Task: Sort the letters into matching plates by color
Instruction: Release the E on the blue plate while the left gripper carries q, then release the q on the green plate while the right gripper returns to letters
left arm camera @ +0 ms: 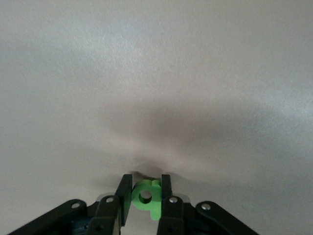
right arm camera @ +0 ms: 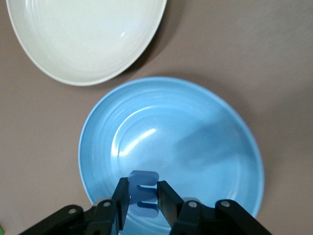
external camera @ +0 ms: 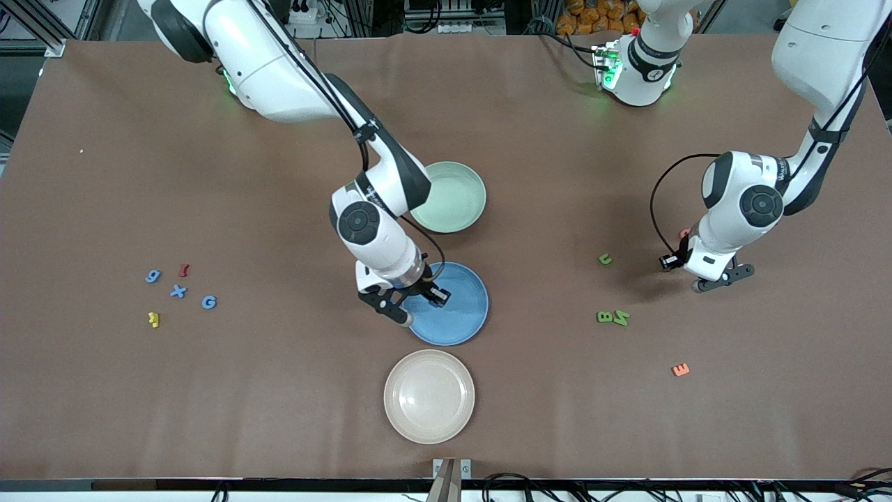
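Looking from the near edge of the table inward, the cream plate (external camera: 429,396) comes first, bare and no part of the job. Next sits the blue plate (external camera: 453,307), and nothing lies in it yet that I can see. The right gripper (right arm camera: 143,198) hangs over its rim, fingers pinched narrow on a blue letter (right arm camera: 143,192), so by my reckoning the first blue piece is about to be dropped.

Toward the right arm's end lie three more blue letters (external camera: 179,291) among a red and a yellow one. Toward the left arm's end are an orange letter (external camera: 681,369), a pair of green letters (external camera: 613,318) and a lone green one (external camera: 605,259) farther in.

Close by those, the left gripper (left arm camera: 145,196) is low over the cloth, its fingers closed tight on a green letter (left arm camera: 146,198); whether it has left the table I cannot tell.

Farthest in, the mint green plate (external camera: 456,199) looks empty where the right arm does not cover it. So both plates want filling, and nearly all the sorting is left.
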Tool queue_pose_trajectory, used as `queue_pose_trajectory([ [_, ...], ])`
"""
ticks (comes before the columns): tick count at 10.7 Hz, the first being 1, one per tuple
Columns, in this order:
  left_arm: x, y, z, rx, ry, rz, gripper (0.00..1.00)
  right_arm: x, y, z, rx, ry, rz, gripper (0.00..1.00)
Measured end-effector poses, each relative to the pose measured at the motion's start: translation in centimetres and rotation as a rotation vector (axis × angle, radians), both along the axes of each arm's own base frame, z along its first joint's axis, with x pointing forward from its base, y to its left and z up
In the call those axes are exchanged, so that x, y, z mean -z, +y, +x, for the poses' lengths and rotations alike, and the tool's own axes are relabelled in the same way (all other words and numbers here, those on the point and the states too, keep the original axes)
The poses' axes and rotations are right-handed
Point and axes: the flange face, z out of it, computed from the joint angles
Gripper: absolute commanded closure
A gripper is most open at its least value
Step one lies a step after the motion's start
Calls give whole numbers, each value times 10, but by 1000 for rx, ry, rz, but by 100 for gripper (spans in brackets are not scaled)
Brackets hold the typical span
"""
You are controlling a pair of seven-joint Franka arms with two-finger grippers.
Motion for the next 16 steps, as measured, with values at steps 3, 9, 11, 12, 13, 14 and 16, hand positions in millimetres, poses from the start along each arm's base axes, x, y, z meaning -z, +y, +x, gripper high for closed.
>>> queue_pose_trajectory([
  [3, -10, -5, 11, 6, -4, 8, 100, 28, 23, -15, -27, -6, 4, 25],
  [9, -22, -84, 16, -78, -47, 0, 100, 28, 45, -31, -69, -13, 5, 0],
  [11, -23, -126, 9, -108, -52, -5, 100, 26, 40, -26, -89, -24, -23, 0],
  [12, -23, -150, 2, -119, -53, -6, 100, 25, 33, -21, -108, -23, -48, 0],
  [13, -22, -177, -6, -126, -53, -8, 100, 24, 24, -15, -127, -20, -74, 0],
  [14, -22, -205, -17, -132, -52, -8, 100, 23, 12, -7, -149, -12, -103, 0],
  [16, -21, -257, -41, -147, -53, -11, 100, 9, -20, 13, -212, 5, -148, 0],
])
